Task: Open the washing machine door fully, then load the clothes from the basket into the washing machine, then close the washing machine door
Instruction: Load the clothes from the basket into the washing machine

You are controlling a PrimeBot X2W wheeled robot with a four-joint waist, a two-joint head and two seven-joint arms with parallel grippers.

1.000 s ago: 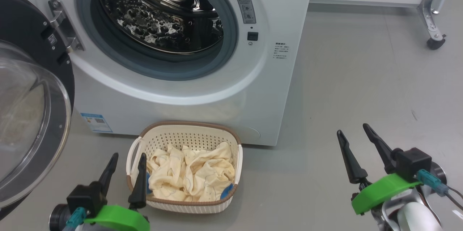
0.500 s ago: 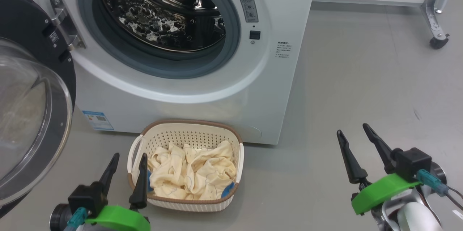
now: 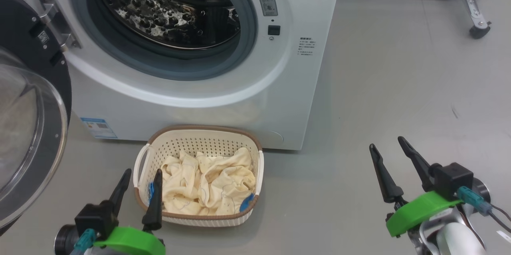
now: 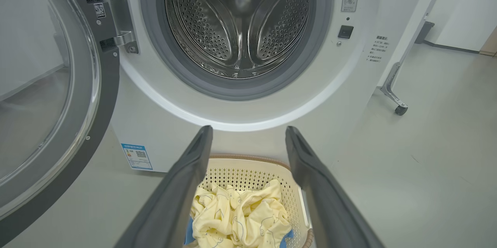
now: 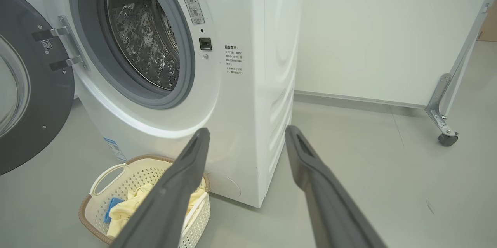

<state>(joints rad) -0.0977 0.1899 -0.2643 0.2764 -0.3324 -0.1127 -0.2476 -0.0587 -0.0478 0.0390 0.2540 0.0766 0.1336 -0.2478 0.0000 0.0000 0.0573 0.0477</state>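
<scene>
Clothes [image 3: 207, 185] are lying crumpled in the basket [image 3: 199, 147]. Nearest the head camera, both pincers are hanging over the grey floor [image 3: 379, 87], each with its fingers spread wide and gripping nothing. The left pincer [image 3: 143, 173] is hovering at the basket's near left corner, one finger crossing in front of the brown rim. The right pincer [image 3: 386, 143] is hanging well apart to the right.

Just beyond them, the basket is sitting on the floor close against the washing machine [image 3: 199, 115], below its opening. Small blue parts are showing among the cream fabric. Behind it, the steel drum [image 3: 159, 7] is gleaming inside the grey gasket [image 3: 159, 67]. The washing machine door [image 3: 24, 135] is standing swung out to the left on its hinge [image 3: 54, 19]. Farthest right, a castored metal leg [image 3: 475, 15] is standing by the wall.
</scene>
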